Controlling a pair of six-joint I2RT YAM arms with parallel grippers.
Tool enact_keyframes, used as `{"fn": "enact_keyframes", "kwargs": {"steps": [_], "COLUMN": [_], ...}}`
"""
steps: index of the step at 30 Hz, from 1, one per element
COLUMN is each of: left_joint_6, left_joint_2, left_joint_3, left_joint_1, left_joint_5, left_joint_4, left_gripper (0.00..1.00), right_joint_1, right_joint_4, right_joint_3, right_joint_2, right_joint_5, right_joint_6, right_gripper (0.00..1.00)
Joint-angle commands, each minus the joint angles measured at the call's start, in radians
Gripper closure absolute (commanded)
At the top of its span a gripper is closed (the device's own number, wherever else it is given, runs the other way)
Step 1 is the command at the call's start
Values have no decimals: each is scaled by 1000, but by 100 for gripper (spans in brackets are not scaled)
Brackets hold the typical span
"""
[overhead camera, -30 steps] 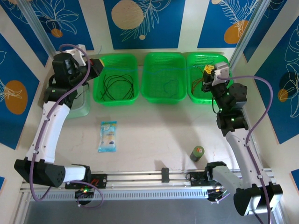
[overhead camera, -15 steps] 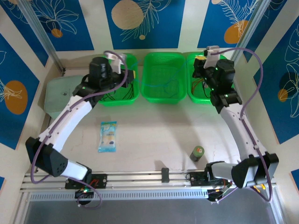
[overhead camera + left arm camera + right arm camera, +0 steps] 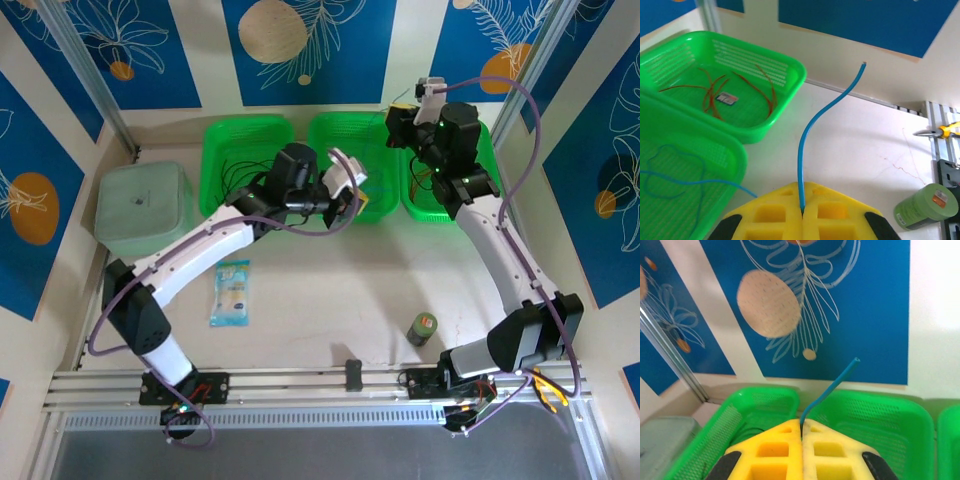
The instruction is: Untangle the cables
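Currently mid-separation: left gripper (image 3: 801, 210) and right gripper (image 3: 801, 427) each pinched shut on the blue cable (image 3: 801, 145), one end apiece, slack looping in the middle basket (image 3: 715, 145). Next move probably is to lower it into the middle basket and let go, left gripper first

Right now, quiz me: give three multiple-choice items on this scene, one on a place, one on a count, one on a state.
1. Where do the orange-brown cables lie?
A in the rightmost green basket; B on the snack packet; C on the grey lid.
2. How many green baskets are there?
A two; B three; C five.
3. The left claw is:
A wide open; B shut on a blue cable; C shut on the green tin.

1 A: they rest on its mesh floor.
2 B: three stand side by side in the top view.
3 B: the cable rises from its closed tips.
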Motion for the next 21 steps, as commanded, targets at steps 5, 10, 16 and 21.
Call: {"fn": "enact_keyframes", "kwargs": {"steps": [5, 10, 16, 21], "left_joint_6": [44, 23, -16, 65], "left_joint_2": [198, 399, 596, 668], "left_joint_3": [215, 466, 715, 757], "left_joint_1": [-15, 23, 77, 78], "left_joint_5": [-141, -309, -375, -482], "left_joint_4": [-98, -247, -364, -341], "left_gripper": [100, 100, 94, 93], "right_joint_1": [45, 51, 68, 49], "right_joint_4": [28, 41, -26, 70], "right_joint_3": [70, 73, 131, 77], "right_joint_2": [-66, -113, -98, -1], "right_joint_5": [-47, -47, 29, 69], "right_joint_6": [72, 85, 11, 30], "right_gripper": [100, 100, 100, 100]}}
